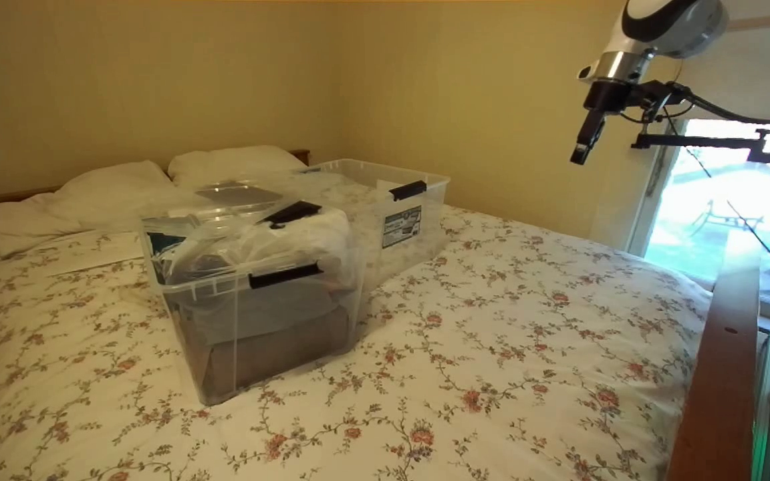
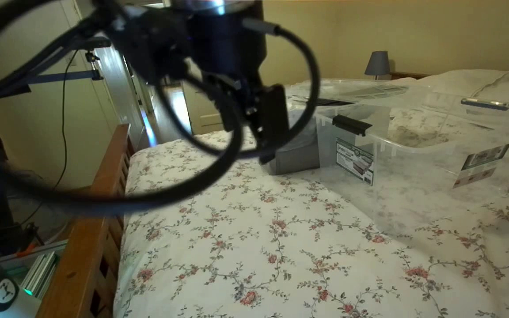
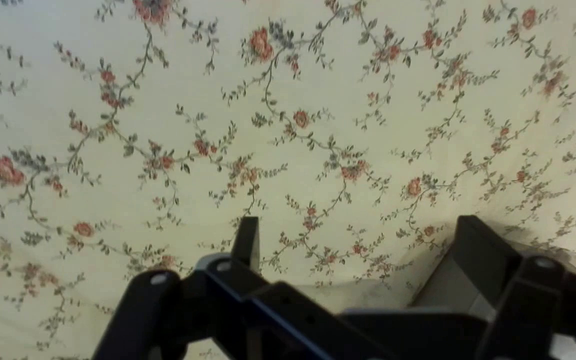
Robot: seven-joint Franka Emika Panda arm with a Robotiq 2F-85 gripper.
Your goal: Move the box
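Over white floral bedding (image 1: 505, 321), black two-fingered gripper (image 3: 360, 240) hovering, jaws apart; one-sided lifting could be tipping stuffed clear-plastic box (image 1: 261, 317).

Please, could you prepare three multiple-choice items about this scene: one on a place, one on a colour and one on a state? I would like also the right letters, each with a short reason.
1. Where does the filled clear box stand?
A) on the floor
B) on the bed
C) on the windowsill

2. What colour is this box's clip?
A) red
B) white
C) black

3. How is the hand?
A) open, holding nothing
B) shut on the box
C) shut, holding nothing

1: B, since an exterior view shows its base on the flowered cover.
2: C, since it shows plainly black in that picture.
3: A, since the wrist view shows its fingers wide apart with nothing gripped.
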